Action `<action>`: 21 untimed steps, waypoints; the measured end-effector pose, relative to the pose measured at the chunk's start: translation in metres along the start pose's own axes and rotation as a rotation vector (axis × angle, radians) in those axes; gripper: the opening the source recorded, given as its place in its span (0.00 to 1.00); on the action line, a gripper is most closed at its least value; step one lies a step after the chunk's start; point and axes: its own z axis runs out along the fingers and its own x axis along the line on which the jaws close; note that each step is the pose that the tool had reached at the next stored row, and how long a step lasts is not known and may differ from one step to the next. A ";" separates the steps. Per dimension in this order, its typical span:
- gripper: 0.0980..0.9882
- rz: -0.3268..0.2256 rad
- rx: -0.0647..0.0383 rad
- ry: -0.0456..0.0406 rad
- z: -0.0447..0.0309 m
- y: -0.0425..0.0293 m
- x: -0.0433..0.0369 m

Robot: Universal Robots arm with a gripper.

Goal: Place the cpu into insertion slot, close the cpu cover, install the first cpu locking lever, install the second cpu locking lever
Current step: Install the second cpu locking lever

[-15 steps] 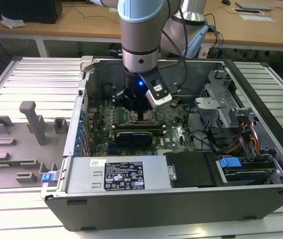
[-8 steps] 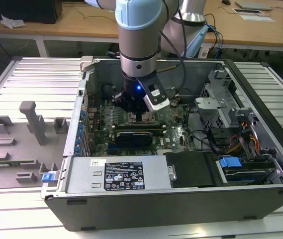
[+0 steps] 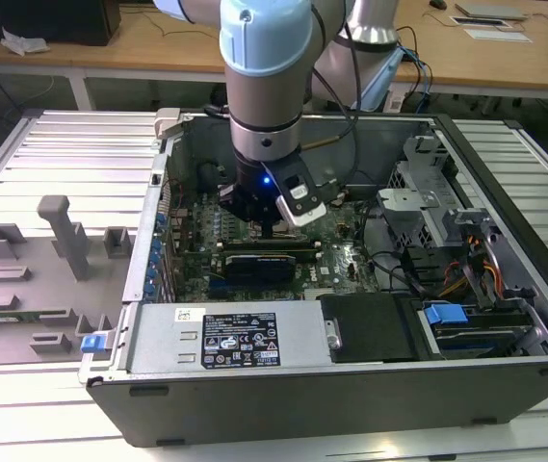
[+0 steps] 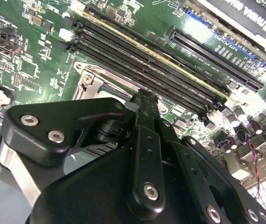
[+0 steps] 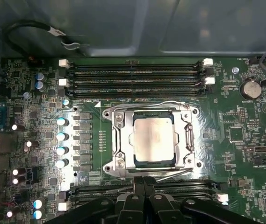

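cpu (image 5: pixel 154 140) sits flat in the insertion slot (image 5: pixel 123 140), mid-motherboard by the memory slots (image 5: pixel 135 74) | cpu cover (image 5: pixel 187 140) down, framing it | gripper (image 5: pixel 144 183) pinched shut, empty, at the socket's edge, likely working the levers

A ribbed metal table (image 3: pixel 71 144) carries the open computer case (image 3: pixel 351 385).
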 end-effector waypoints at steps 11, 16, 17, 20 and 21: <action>0.01 0.005 -0.069 0.0018 0.0073 -0.0111 0.0203; 0.01 0.007 -0.110 0.0028 0.0141 -0.0156 0.0271; 0.01 0.008 -0.115 0.0029 0.0149 -0.0157 0.0272; 0.01 0.009 -0.127 0.0033 0.0190 -0.0165 0.0274; 0.01 0.009 -0.131 0.0034 0.0201 -0.0166 0.0275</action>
